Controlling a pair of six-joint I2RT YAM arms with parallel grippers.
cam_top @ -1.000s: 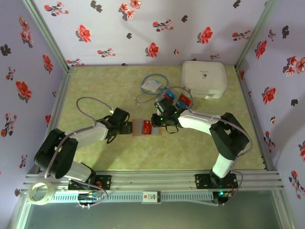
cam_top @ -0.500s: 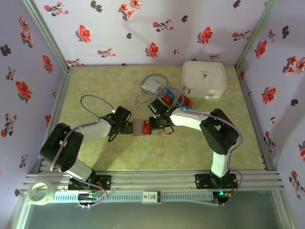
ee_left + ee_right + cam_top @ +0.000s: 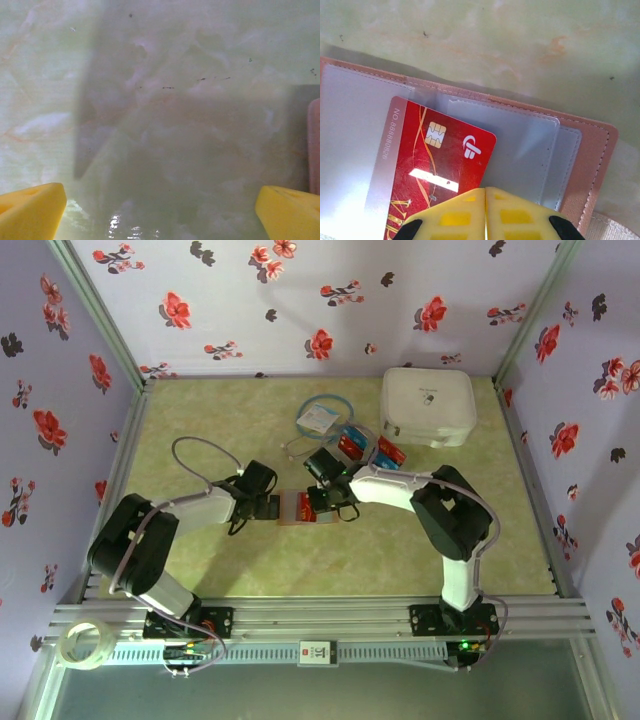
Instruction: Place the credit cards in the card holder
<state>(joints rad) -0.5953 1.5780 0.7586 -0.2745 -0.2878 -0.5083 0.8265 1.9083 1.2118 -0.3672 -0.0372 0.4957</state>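
The pale green marbled table (image 3: 200,420) carries the open pinkish-tan leather card holder (image 3: 592,150) at its centre. 1 red plastic credit card (image 3: 440,160) lies partly under the holder's clear sleeve (image 3: 350,150). The right gripper (image 3: 485,212) has its jaws together over the card. The left gripper (image 3: 160,215) has its jaws apart beside the holder.

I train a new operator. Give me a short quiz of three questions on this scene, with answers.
1. True or false: the left gripper is open.
2. Where is the red card? A: in the white case. B: partly under a clear sleeve of the card holder. C: on the bare table.
3. Which gripper hangs over the card holder?
Key: 1 true; 2 B; 3 the right gripper.
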